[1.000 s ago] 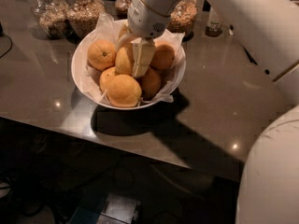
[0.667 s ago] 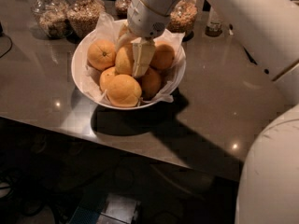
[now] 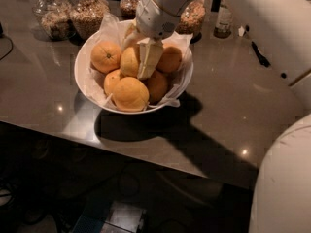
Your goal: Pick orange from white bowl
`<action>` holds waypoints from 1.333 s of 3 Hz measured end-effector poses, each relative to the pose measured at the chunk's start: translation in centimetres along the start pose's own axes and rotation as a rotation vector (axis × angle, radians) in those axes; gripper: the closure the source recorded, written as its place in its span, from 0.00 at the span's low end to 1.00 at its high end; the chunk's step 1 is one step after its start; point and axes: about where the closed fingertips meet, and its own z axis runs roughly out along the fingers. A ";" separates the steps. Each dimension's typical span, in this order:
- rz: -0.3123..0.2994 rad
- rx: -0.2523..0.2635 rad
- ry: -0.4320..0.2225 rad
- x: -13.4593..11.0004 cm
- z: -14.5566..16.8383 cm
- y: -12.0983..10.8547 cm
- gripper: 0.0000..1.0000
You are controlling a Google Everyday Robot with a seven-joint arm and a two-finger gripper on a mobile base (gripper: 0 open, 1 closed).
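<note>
The white bowl (image 3: 86, 79), lined with crinkled white paper, sits on the dark counter and holds several oranges. My gripper (image 3: 137, 64) reaches down into the middle of the bowl from above. Its fingers straddle the pale yellowish orange (image 3: 129, 62): one cream finger (image 3: 148, 57) presses on its right side, and the other is mostly hidden behind its upper left. The orange still rests among the others. A deeper-orange fruit with a dark stem mark (image 3: 106, 56) lies to its left, and a large orange (image 3: 129, 93) lies at the front.
Glass jars of grain (image 3: 87, 13) stand behind the bowl, and a small bottle (image 3: 223, 21) stands at the back right. The counter's front edge (image 3: 146, 157) runs diagonally below the bowl. My white arm and base (image 3: 282, 178) fill the right side.
</note>
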 end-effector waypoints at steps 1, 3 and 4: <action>-0.036 0.146 -0.164 -1.5 -3.3 -0.7 1.00; -0.122 0.459 -0.552 -4.5 -14.9 3.4 1.00; -0.128 0.528 -0.751 -5.4 -20.0 8.5 1.00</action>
